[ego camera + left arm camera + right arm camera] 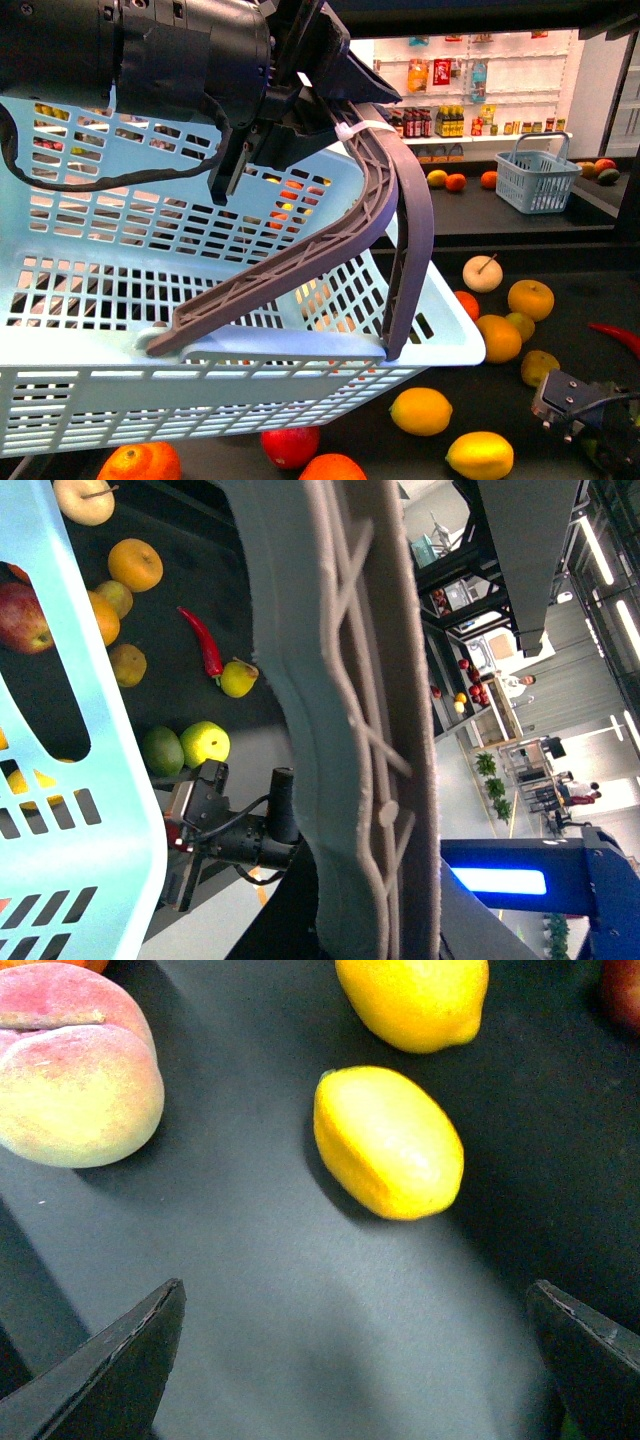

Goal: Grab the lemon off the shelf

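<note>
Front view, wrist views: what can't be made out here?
Shelf, front view: left deck hidden behind the basket.
Right gripper, front view: cut off by the lower right corner.
Left gripper: jaws hidden, by the arm in front view, by the handle filling left wrist view.
Far bottles, front view: too small to read.

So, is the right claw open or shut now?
Open: the fingers of the right claw stand wide apart, the lemon lying untouched beyond them.
</note>
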